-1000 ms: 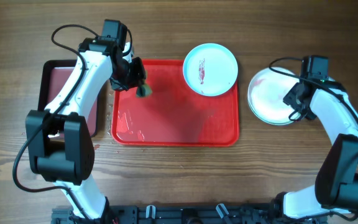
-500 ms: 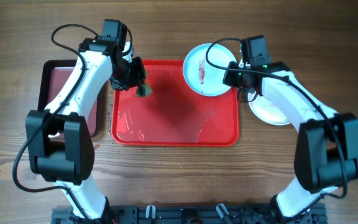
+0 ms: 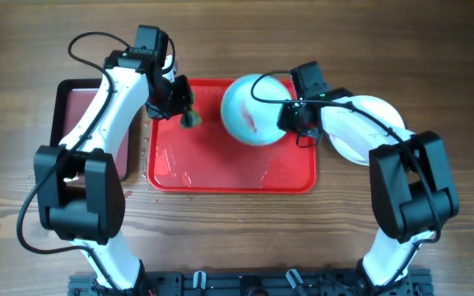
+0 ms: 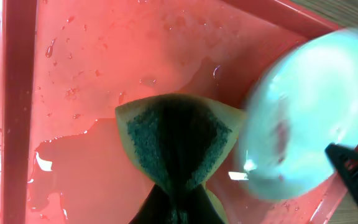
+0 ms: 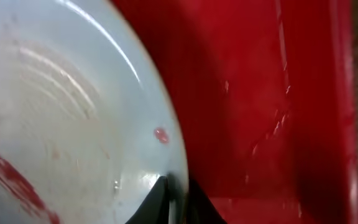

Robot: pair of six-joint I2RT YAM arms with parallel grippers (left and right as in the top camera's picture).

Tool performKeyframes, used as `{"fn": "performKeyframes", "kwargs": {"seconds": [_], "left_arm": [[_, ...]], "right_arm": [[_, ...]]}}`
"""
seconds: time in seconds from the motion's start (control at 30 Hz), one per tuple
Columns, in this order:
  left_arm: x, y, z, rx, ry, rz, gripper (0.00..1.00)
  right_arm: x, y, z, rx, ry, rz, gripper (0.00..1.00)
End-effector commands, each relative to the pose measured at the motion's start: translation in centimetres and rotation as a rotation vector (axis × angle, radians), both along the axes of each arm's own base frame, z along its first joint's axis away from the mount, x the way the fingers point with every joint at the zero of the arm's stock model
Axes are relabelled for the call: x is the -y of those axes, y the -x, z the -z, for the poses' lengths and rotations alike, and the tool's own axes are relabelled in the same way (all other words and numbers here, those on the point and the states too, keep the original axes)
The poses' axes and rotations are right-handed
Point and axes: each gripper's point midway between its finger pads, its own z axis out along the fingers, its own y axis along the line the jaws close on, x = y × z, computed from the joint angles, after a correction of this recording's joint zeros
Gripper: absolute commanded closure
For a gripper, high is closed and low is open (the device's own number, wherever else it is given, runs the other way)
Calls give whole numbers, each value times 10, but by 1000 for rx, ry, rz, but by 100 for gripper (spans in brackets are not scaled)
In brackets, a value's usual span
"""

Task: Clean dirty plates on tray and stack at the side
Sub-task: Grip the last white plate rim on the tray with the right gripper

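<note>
The desk (image 3: 220, 238) carries the red tray (image 3: 212, 164) toward its far edge, wet in patches. Beyond the tray's right rim, nearer the desk's right edge, a pale stack of plates (image 3: 369, 123) lies partly under the right arm; how many it holds I cannot tell. The aqua plate (image 3: 253, 111), blurred and marked with a reddish smear (image 3: 252, 123), sits over the tray's far right part. The right end effector (image 3: 290, 123) is clenched on its right rim, the fingers pinching the edge in the right wrist view. The left end effector (image 3: 183, 111) grasps a green-faced sponge (image 3: 191, 120) over the tray's far left corner. From the sponge the plate lies just beside it toward the desk's right edge. The left arm is the nearer wiper; being round, the plate offers no long axis.
</note>
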Motion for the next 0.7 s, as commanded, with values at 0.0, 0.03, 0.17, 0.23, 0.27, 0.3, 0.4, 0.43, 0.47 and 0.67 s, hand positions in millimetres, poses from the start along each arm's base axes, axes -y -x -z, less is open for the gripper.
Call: {"fn": "performKeyframes", "kwargs": {"seconds": [0.0, 0.03, 0.17, 0.23, 0.27, 0.3, 0.4, 0.43, 0.47, 0.67], "left_arm": [[-1, 1, 4, -4, -8, 8, 96], [-1, 1, 4, -4, -8, 8, 96], [-1, 1, 4, -4, -9, 8, 96], [-1, 1, 4, -4, -9, 8, 96], [-1, 1, 4, -4, -9, 8, 96], [-1, 1, 4, -4, -9, 8, 96], [-1, 1, 4, -4, -8, 8, 96], [-1, 1, 4, -4, -8, 8, 96], [-1, 1, 4, -5, -8, 8, 96], [-1, 2, 4, -9, -9, 8, 96]], "right_arm": [[-26, 30, 9, -104, -73, -122, 92], [-39, 48, 7, -154, -112, -196, 92], [-38, 52, 0, -144, -80, -326, 68], [-35, 31, -7, -42, -19, -442, 56], [-36, 17, -11, 37, 17, -524, 49], [-36, 3, -14, 114, 55, -586, 47], [-40, -28, -18, 273, 133, -696, 46], [-43, -37, -15, 311, 144, -722, 47], [-45, -40, -10, 321, 149, -737, 50], [-38, -32, 18, 245, 165, -735, 84]]}}
